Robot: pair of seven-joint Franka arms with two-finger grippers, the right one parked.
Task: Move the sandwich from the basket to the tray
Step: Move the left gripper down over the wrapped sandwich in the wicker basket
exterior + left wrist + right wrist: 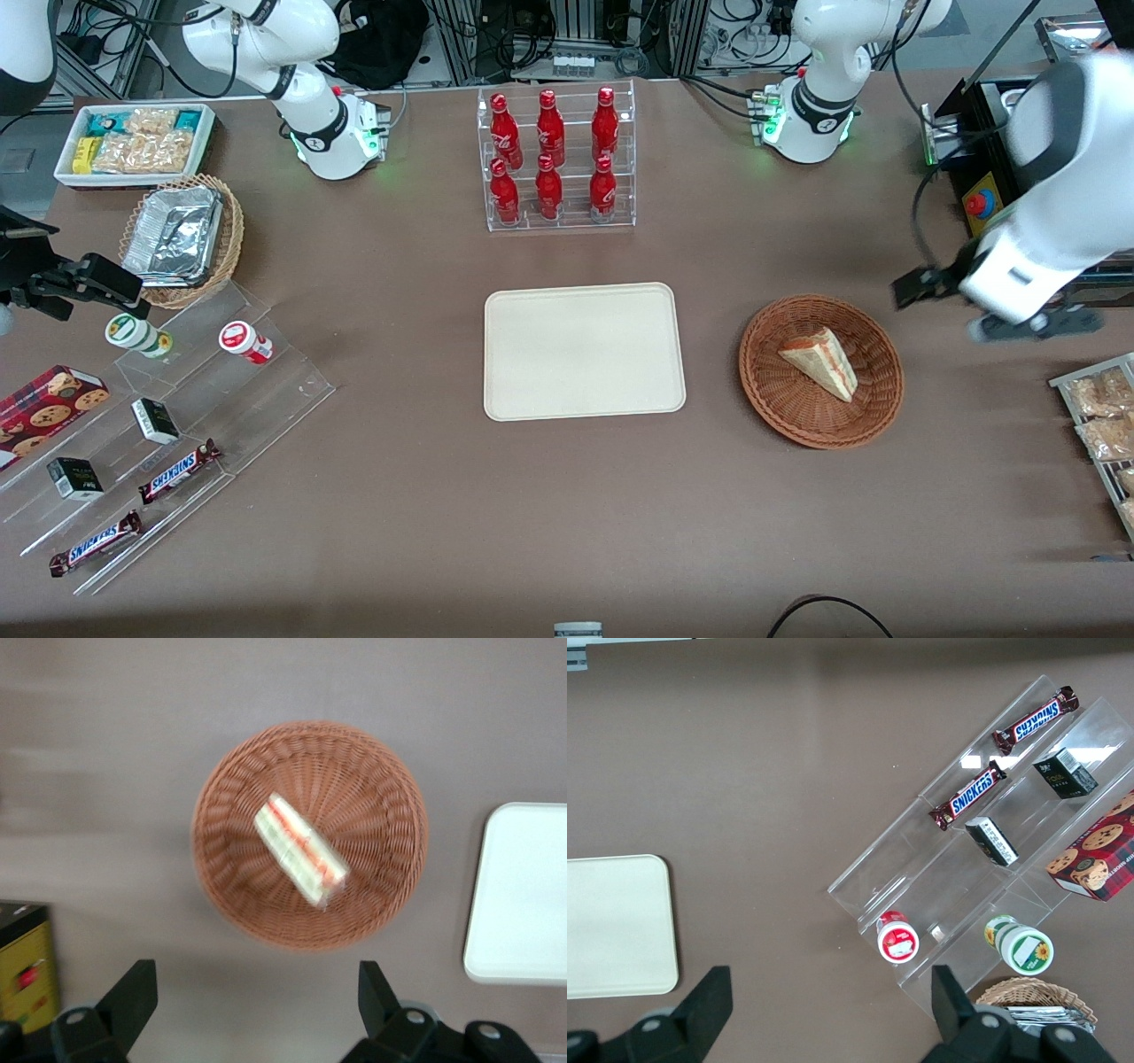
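Note:
The sandwich (819, 361) (301, 850), a pale wedge with red and pink filling, lies in the round reddish-brown wicker basket (780, 400) (372, 788). The cream tray (585, 350) (523, 895) lies bare on the table beside the basket, toward the parked arm's end. My left gripper (926, 288) (255, 992) hangs high above the table just off the basket's rim, toward the working arm's end. Its dark fingers (133, 992) stand wide apart and open, with nothing between them.
A clear rack of red bottles (558, 159) stands farther from the front camera than the tray. A yellow-and-black box with a red button (979, 206) (27, 970) sits near the gripper. Snack packets (1103, 416) lie at the working arm's end. A stepped acrylic shelf (177, 425) and a foil-lined basket (182, 235) sit at the parked arm's end.

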